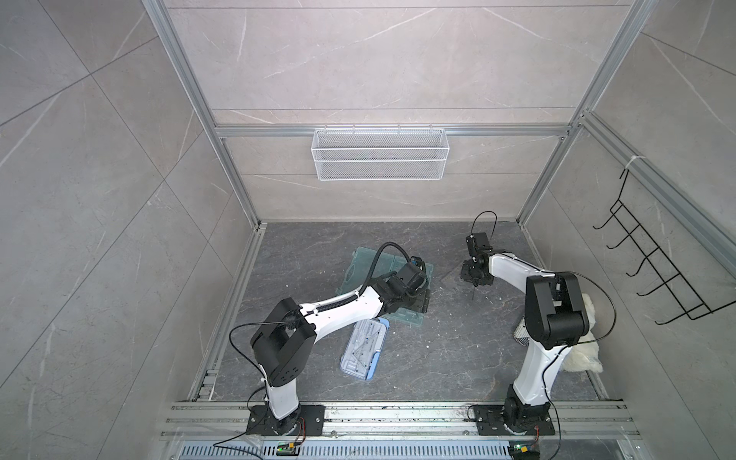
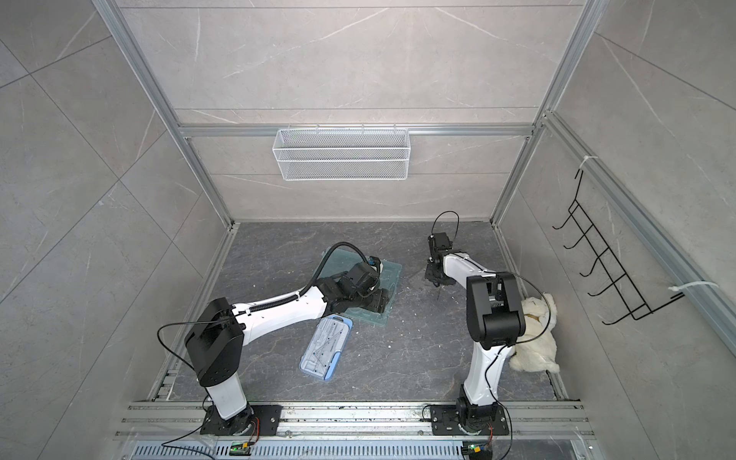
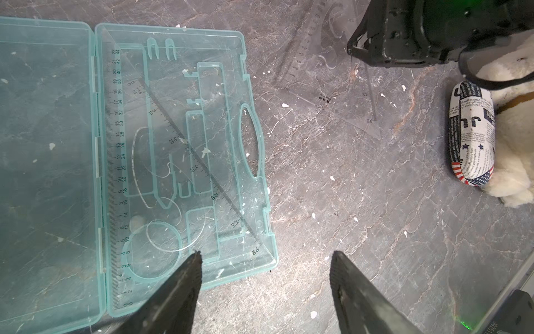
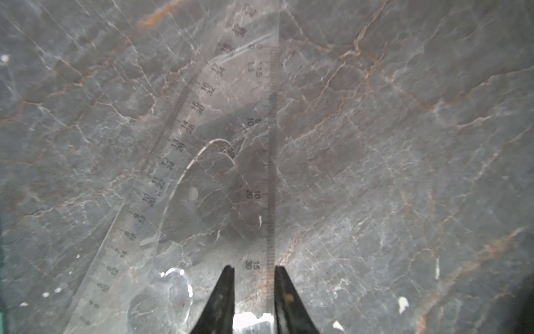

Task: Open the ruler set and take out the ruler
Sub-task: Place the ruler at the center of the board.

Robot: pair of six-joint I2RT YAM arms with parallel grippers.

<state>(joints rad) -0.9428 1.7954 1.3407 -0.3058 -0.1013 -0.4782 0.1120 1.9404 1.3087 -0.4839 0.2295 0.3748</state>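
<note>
The ruler set [image 3: 245,57] is seen lying open in the left half of the left wrist view, with its lid [image 3: 43,144] folded flat beside the tray. One clear triangular ruler [image 4: 254,162] is already outside the set and appears to lie on the dark table [image 3: 375,217]. In the left wrist view it is found at the upper right of the frame; in the right wrist view the middle is filled by it.

The right gripper [image 4: 254,267] is placed over the wide end of this ruler. Its jaws are close together, with only a narrow gap. One edge of the ruler is seen running into this gap, but whether it is pinched or only lies below cannot be told. The left gripper [image 3: 265,256] is held wide open and empty above the lower right corner of the tray. A second ruler [image 3: 115,173] is seen inside the tray.

The taking-out step is judged to be at its end. For the next move, the right jaws must be parted and raised straight up, so that the thin ruler is not dragged.
</note>
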